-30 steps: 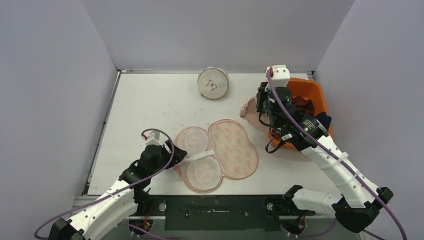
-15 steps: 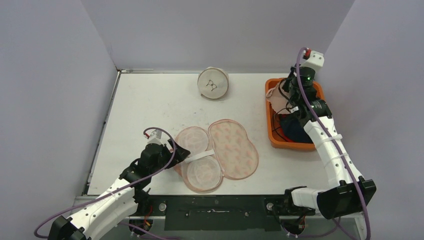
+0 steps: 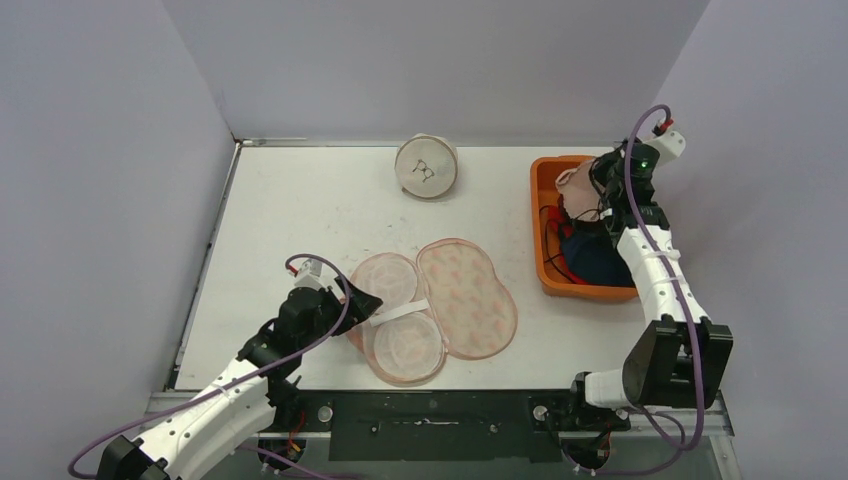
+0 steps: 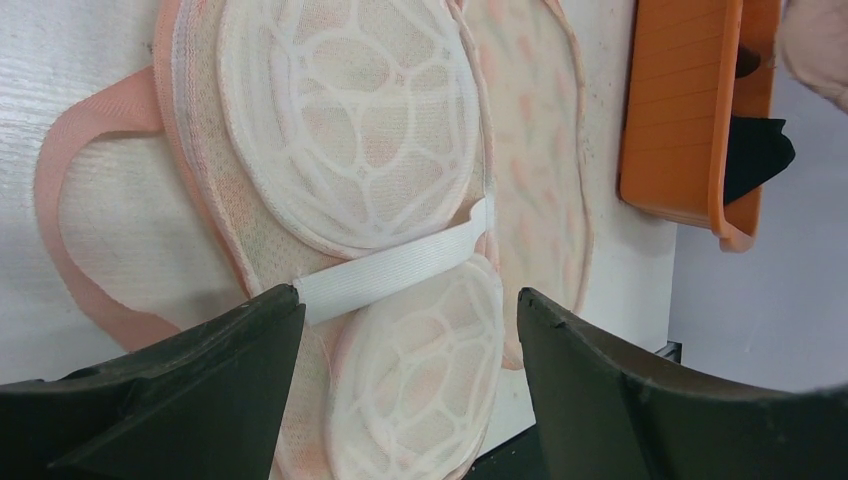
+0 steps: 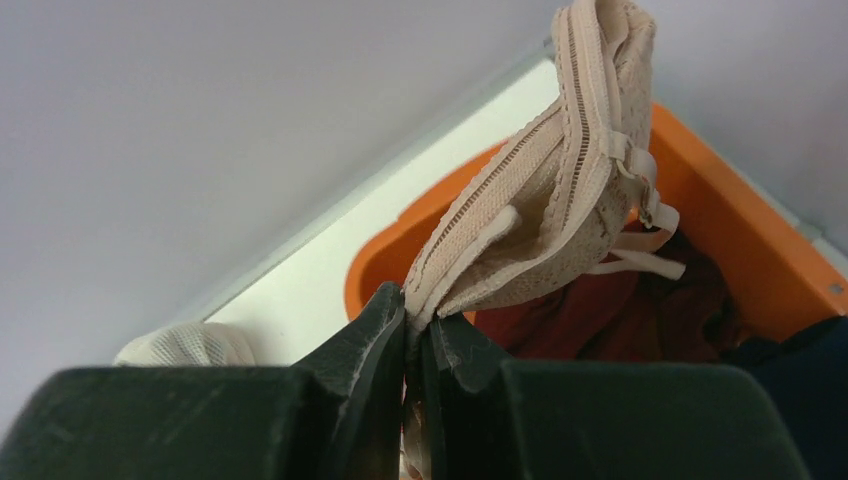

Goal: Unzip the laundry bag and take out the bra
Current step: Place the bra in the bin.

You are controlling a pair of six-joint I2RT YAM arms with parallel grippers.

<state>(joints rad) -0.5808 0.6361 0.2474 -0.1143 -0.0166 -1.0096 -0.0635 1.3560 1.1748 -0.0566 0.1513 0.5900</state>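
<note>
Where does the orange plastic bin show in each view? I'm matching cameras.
Top external: orange plastic bin at the right, above centre.
Left wrist: bin in the upper right corner.
Right wrist: bin at centre-right, behind the hanging beige lace bra.
Shared landmark: the dark navy garment inside it.

White table (image 3: pixel 300 220), opened laundry bag (image 3: pixel 465 295), round mesh pouch (image 3: pixel 426 167), orange bin (image 3: pixel 585 292)

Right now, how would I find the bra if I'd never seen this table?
Look at the orange bin at the far right of the table. Over it, the right gripper pinches a beige bra. It is the only pale, lacy piece; the clothes below are dark red and navy.
</note>
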